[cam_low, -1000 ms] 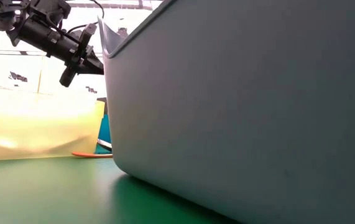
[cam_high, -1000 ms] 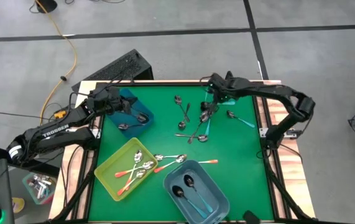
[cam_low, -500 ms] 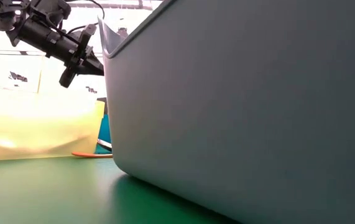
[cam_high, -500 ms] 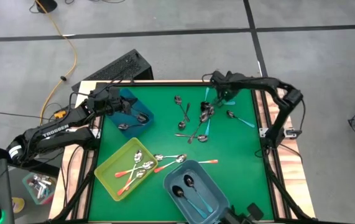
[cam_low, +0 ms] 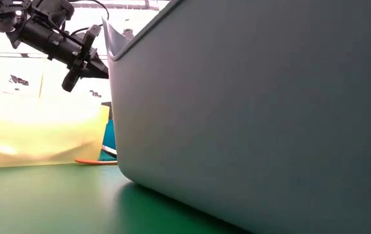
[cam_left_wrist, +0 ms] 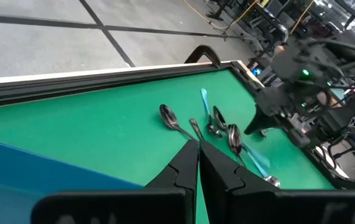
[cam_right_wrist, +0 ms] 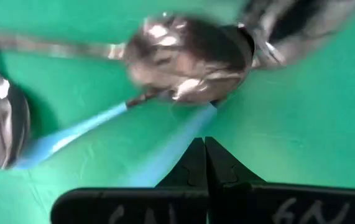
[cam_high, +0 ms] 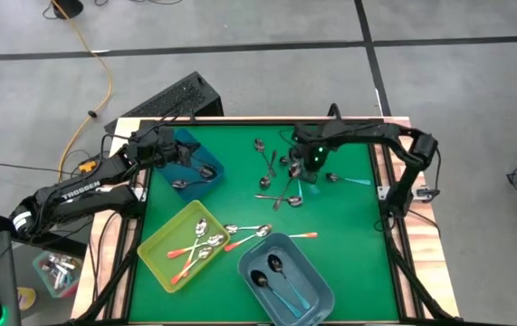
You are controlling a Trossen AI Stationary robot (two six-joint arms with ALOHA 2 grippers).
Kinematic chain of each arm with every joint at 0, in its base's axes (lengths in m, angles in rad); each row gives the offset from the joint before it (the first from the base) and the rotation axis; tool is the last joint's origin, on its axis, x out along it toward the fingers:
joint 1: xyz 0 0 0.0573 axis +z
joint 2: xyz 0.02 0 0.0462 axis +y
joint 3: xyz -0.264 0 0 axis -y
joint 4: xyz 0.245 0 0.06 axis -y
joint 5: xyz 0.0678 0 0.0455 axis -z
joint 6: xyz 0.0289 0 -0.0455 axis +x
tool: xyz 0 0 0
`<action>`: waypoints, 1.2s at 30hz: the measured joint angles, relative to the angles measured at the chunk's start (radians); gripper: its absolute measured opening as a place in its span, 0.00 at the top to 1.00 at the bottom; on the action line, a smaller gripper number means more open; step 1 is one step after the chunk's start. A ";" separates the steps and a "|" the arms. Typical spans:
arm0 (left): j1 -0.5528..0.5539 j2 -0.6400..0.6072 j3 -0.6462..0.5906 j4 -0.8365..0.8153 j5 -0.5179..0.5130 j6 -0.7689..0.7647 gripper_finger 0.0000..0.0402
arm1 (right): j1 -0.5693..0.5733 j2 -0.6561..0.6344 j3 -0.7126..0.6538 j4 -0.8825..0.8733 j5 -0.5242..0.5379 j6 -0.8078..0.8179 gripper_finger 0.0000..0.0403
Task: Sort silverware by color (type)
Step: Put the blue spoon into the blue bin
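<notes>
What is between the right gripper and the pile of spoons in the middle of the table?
Nothing visible. The right gripper, shut, is right over the pile of spoons; its wrist view shows spoon bowls just past its fingertips.

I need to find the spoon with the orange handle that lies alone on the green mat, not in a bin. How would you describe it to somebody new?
Start at the grey-blue bin on the near edge of the green mat. Just beyond the bin's far right corner lies one spoon with an orange handle, pointing right. The other loose orange-handled spoon lies with one all-silver spoon; this one has bare mat on its right.
</notes>
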State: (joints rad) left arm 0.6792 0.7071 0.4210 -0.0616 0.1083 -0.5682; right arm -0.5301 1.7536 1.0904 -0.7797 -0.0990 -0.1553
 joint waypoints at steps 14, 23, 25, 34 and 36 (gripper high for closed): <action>0.000 0.000 0.000 0.006 -0.008 -0.004 1.00 | 0.110 -0.118 0.000 -0.323 0.352 0.718 1.00; 0.000 0.000 0.000 0.008 -0.007 -0.004 1.00 | 0.228 -0.112 -0.086 -0.482 0.373 1.020 1.00; 0.000 0.000 0.000 0.008 -0.007 -0.004 1.00 | 0.243 -0.112 -0.126 -0.442 0.371 1.042 1.00; 0.000 0.000 0.000 0.008 -0.012 -0.003 1.00 | 0.235 -0.112 -0.197 -0.127 0.312 0.873 1.00; 0.000 0.000 0.000 0.008 -0.013 -0.003 1.00 | 0.238 -0.113 -0.194 -0.037 0.287 0.774 1.00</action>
State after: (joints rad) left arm 0.6793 0.7070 0.4213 -0.0536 0.0958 -0.5713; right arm -0.2920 1.6405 0.8969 -0.8172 0.1880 0.6186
